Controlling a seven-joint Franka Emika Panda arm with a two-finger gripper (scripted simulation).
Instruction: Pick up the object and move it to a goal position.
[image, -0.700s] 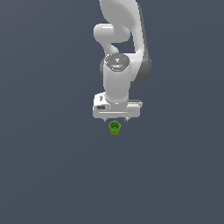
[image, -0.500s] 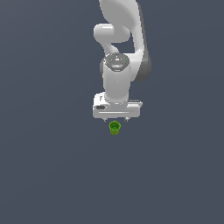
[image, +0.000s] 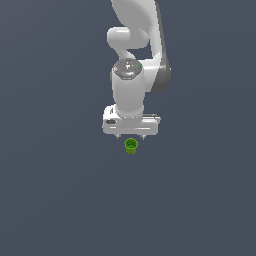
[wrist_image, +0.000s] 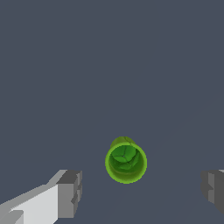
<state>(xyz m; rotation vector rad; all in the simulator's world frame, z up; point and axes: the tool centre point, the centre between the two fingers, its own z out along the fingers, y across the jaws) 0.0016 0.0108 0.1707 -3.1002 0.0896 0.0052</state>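
Observation:
The object is a tiny bright green cup (image: 131, 146) with a hollow top, standing upright on the dark grey floor. In the exterior view it sits just below the white gripper (image: 130, 136), whose short fingertips (image: 118, 135) hang above it. The wrist view looks straight down into the cup (wrist_image: 126, 162). There the gripper (wrist_image: 142, 190) is open, its two grey pads (wrist_image: 70, 194) wide apart on either side of the cup and not touching it. Nothing is held.
The white Panda arm (image: 134, 50) rises behind the gripper. A flat, uniform dark grey floor (image: 55, 190) surrounds the cup. No goal marker shows.

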